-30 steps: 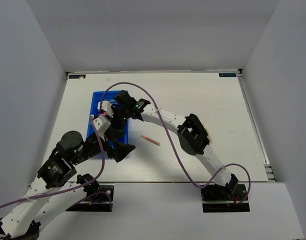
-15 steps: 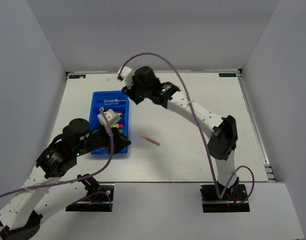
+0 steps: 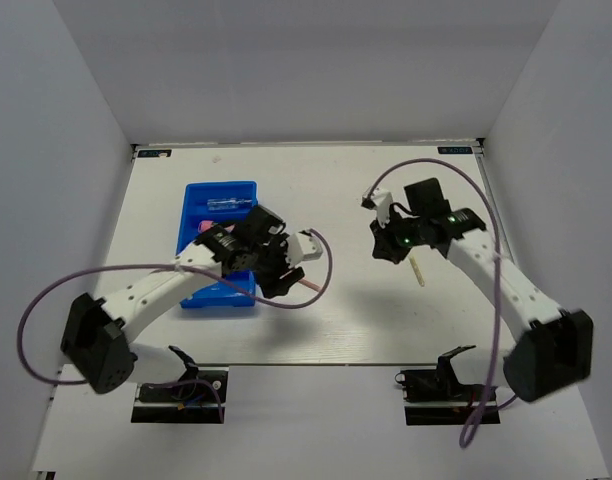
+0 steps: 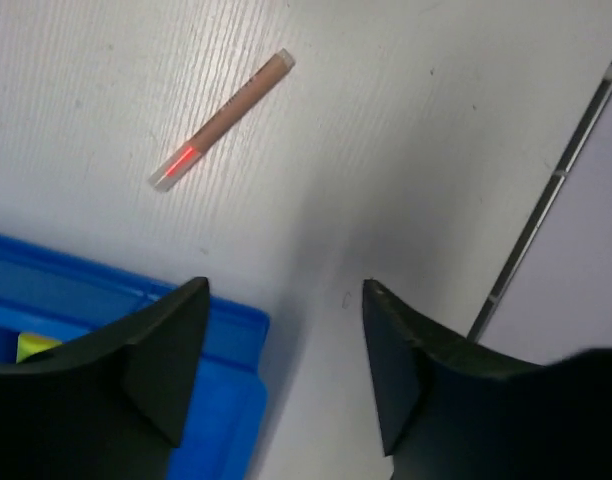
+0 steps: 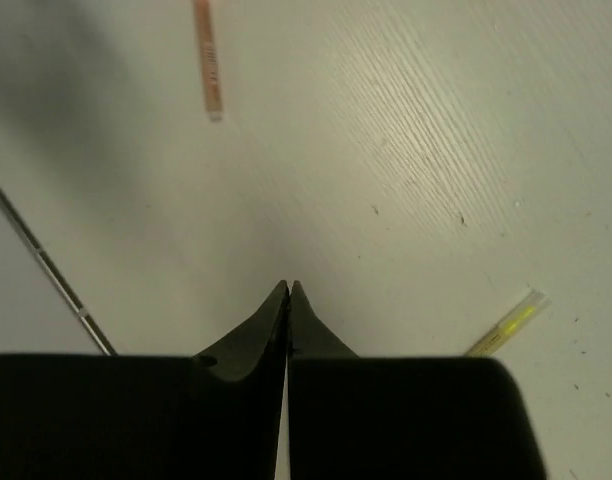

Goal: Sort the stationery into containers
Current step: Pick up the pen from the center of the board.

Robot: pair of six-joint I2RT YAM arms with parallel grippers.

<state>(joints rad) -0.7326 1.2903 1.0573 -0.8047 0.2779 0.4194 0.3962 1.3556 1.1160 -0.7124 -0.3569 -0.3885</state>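
The blue tray (image 3: 218, 187) lies left of centre, with a clear-blue tube (image 3: 229, 203) in its far compartment. My left gripper (image 3: 276, 272) hangs open and empty over the tray's near right corner (image 4: 136, 330). Its jaws stand wide apart (image 4: 286, 290). A thin pink stick (image 4: 222, 120) lies on the table just beyond it (image 3: 308, 287). My right gripper (image 3: 381, 250) is shut on nothing above bare table (image 5: 289, 288). A pale-yellow stick (image 3: 416, 270) lies close beside it (image 5: 506, 325). The pink stick (image 5: 208, 60) shows farther ahead.
White walls enclose the table on three sides. A dark seam (image 4: 556, 180) marks the table's edge. A purple cable (image 3: 326, 262) loops beside the left wrist, over the pink stick. A yellow item (image 4: 31, 345) peeks from a tray compartment.
My right arm has swung from over the tray to the right half of the table and its jaws have shut. My left arm has reached out to the tray's right edge.
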